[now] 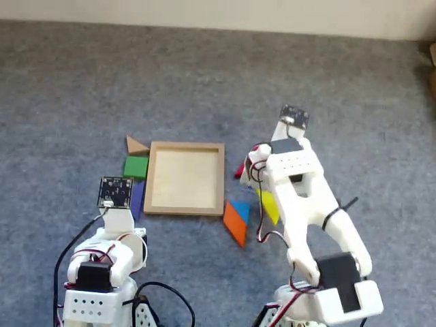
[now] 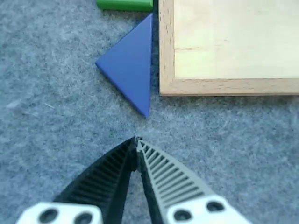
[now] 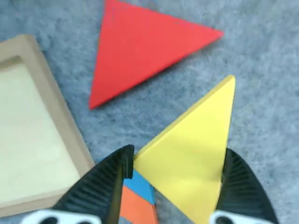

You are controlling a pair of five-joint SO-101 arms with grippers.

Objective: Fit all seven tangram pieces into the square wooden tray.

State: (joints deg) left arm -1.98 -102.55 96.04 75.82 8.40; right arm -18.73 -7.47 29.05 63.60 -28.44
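The square wooden tray (image 1: 149, 178) lies with nothing in it. My left gripper (image 2: 136, 142) is shut, holding nothing, just short of the dark blue triangle (image 2: 131, 74) that rests against the tray's rim (image 2: 166, 51). A green piece (image 2: 125, 4) lies beyond that triangle. My right gripper (image 3: 177, 151) has one finger on each side of the yellow triangle (image 3: 196, 135) and is shut on its edges. The red triangle (image 3: 140, 46) lies just past it, beside the tray's corner (image 3: 56, 112). Orange (image 1: 235, 223) and light blue (image 1: 240, 208) pieces sit by the tray's near right corner.
A brown triangle (image 1: 136, 145) lies at the tray's far left corner, above the green piece (image 1: 136, 167). Grey carpet covers the whole work surface, with open room beyond the tray and to the far right.
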